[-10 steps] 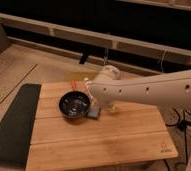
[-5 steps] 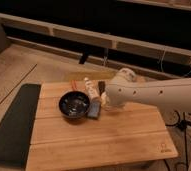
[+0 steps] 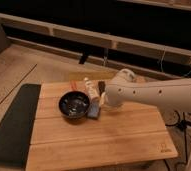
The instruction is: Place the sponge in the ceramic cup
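The gripper [image 3: 102, 96], at the end of a white arm reaching in from the right, hangs low over the middle of a wooden table [image 3: 99, 142] with its pale fingers spread and grasping nothing. The sponge [image 3: 94, 108], a small blue-grey block, lies on the table just below the gripper and against the right side of a dark bowl [image 3: 74, 105]. A white packet [image 3: 90, 88] with red marks lies just behind, and a dark mat [image 3: 11, 125] covers the table's left edge.
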